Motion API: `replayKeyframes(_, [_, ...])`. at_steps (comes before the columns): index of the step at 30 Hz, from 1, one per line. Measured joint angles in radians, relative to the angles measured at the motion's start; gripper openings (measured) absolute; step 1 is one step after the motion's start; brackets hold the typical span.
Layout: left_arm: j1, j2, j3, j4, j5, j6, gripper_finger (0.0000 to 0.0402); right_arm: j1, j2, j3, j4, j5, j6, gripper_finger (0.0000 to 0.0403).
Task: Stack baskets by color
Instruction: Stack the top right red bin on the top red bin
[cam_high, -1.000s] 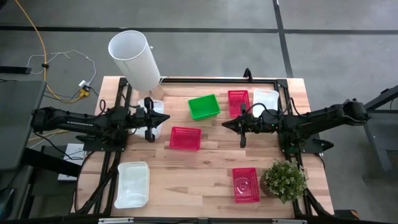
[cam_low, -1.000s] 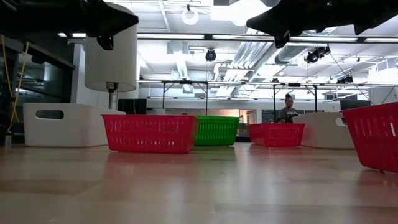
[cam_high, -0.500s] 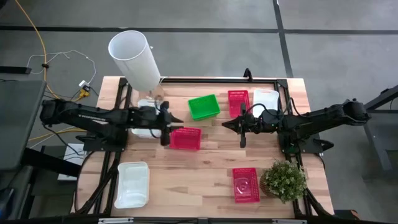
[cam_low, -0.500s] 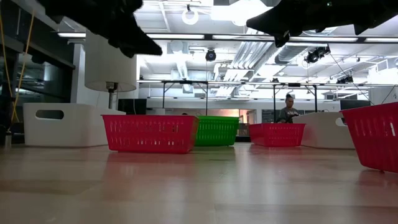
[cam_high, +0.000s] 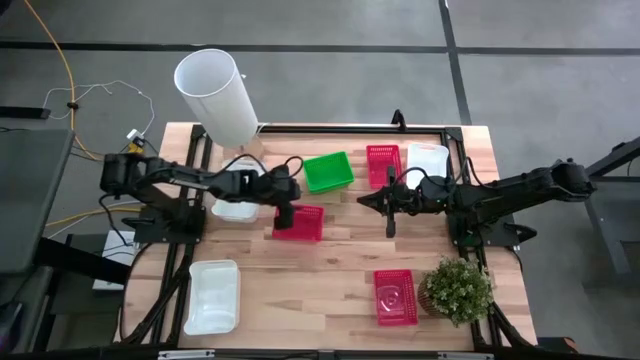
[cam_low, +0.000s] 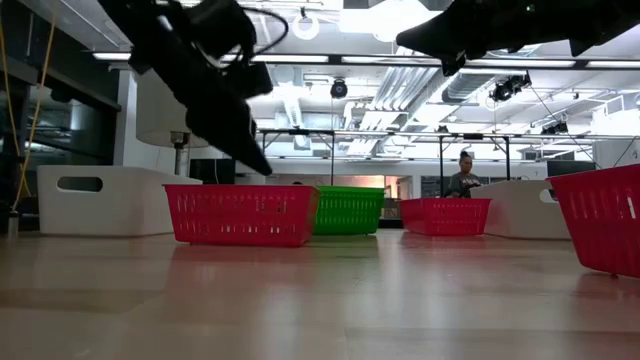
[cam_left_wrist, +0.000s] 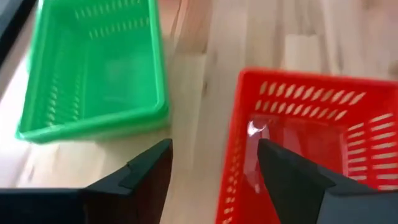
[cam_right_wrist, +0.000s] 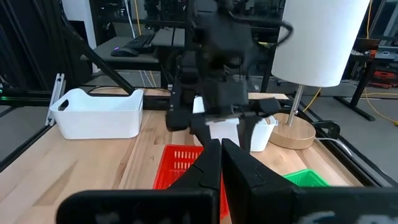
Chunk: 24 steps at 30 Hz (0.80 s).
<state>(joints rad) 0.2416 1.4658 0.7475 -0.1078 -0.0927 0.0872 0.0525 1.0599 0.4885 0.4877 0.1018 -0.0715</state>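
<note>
A red basket (cam_high: 305, 225) stands mid-table, with a green basket (cam_high: 328, 171) beyond it. My left gripper (cam_left_wrist: 214, 162) hangs open just above the red basket (cam_left_wrist: 311, 143), slanting down. One finger is over its inside and one outside the wall (cam_left_wrist: 230, 155) that faces the green basket (cam_left_wrist: 93, 68); neither touches. In the low view its fingertips (cam_low: 258, 165) stay clear of the rim. A second red basket (cam_high: 383, 165) and a white basket (cam_high: 428, 160) stand at the far right. Another white basket (cam_high: 237, 209) lies under the left arm. My right gripper (cam_high: 362, 200) hovers shut and level, right of centre.
A white basket (cam_high: 213, 295) sits at the near left and a third red basket (cam_high: 396, 297) at the near right, beside a potted plant (cam_high: 457, 290). A tall white cylinder (cam_high: 215, 95) stands at the far left corner. Bare wood lies between the near baskets.
My left gripper has travelled toward the table's right edge and downward, from over the white basket to over the middle red basket. It has tipped from about level to slanting down. The baskets have stayed where they were.
</note>
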Motion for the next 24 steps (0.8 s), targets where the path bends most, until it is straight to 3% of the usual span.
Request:
replayKeyframes(8, [0.059,0.083,0.0,-0.027,0.106,0.021,0.0216,0.0,0.0,0.0,-0.039,0.0,0.0,0.0])
replayKeyframes(24, [0.062,0.124,0.001,-0.025,0.108,0.043,0.0151,0.0,0.0,0.0,-0.042,0.0,0.0,0.0])
